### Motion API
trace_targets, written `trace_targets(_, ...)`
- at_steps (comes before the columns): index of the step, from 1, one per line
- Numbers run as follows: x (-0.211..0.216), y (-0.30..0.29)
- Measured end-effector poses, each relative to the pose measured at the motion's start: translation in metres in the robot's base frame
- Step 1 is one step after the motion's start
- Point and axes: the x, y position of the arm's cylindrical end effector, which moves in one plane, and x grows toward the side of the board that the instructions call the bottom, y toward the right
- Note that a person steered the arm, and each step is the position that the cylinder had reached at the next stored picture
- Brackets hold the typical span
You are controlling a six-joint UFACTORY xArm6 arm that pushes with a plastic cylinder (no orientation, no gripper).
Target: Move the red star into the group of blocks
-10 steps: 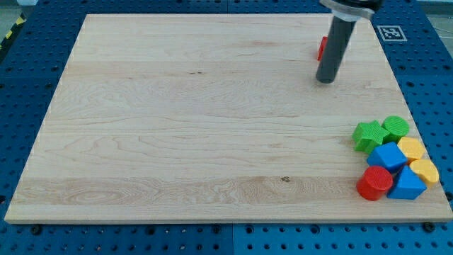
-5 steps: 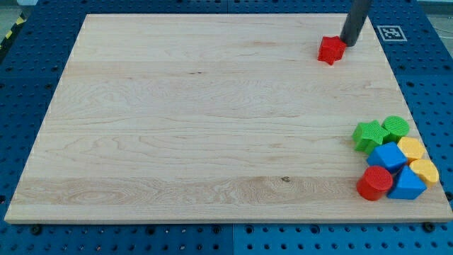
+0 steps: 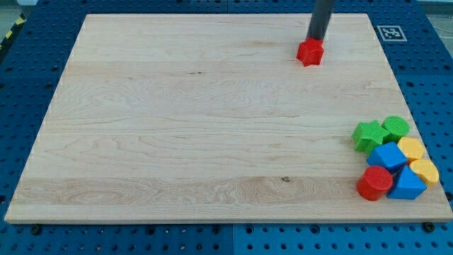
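1. Work surface: a pale wooden board lies on a blue perforated table. A black-and-white marker tag sits just off the board's top right corner.
2. End effector: the arm carries no fingers, so nothing is clenched, released or grasped. It ends in a straight dark rod, entering from the view's top.
3. My tip stands at the top edge of the red star-shaped block, touching it or very nearly so — contact cannot be confirmed.
4. Task object: the red star-shaped block lies near the board's top edge, right of centre, well apart from the group.
5. Group — clustered at the board's lower right edge, blocks touching one another:
   - green star block, leftmost at the top
   - green round block
   - blue cube-like block
   - two yellow blocks, shapes unclear
   - red cylinder block
   - blue wedge-like block
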Motion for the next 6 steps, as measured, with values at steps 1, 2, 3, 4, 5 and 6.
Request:
trace_targets(1, 0.021, 0.002)
trace_targets(2, 0.037, 0.001)
trace_targets(3, 0.033, -0.019)
trace_targets(4, 0.037, -0.032)
trace_targets(5, 0.061, -0.030)
trace_targets(6, 0.081, -0.029)
